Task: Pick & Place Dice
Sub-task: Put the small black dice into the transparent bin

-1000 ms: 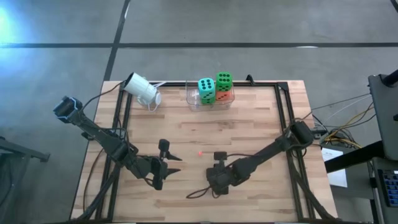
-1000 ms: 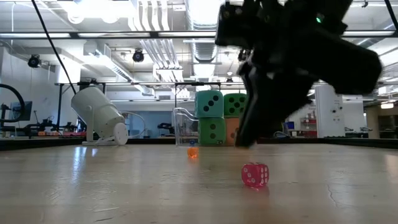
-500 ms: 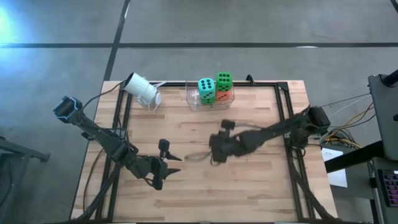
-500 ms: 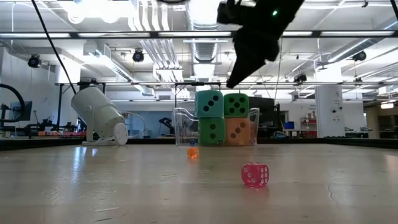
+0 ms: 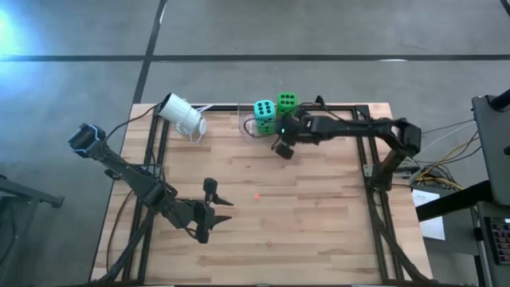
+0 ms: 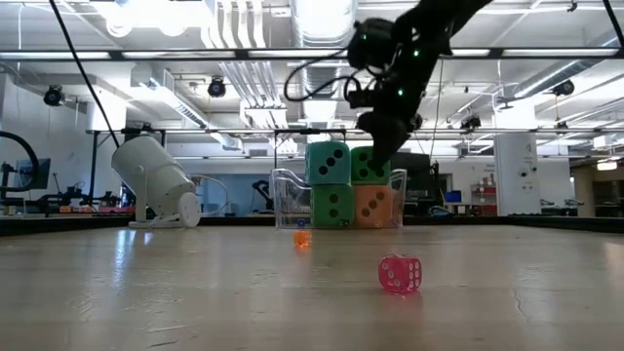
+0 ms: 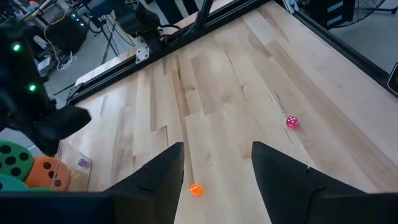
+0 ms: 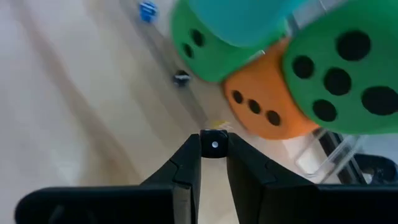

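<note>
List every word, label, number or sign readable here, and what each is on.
No readable words, labels or numbers.
Only pips: the teal die shows six on top, a green die three, the orange die three in the right wrist view.
Pink die pips: too small to count.

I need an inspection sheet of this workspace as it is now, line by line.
Surface: wooden table, black frame at its edges.
Job's things: four big dice stacked in a clear bin; orange small die and pink small die loose on the table.
Clutter: white cup lying near the far-left corner.
Grippers: left gripper open, waiting at the near left; right gripper shut on a black small die beside the bin.
Cables: wires off the table's right side.
Surroundings: lab room, nobody seen.
</note>
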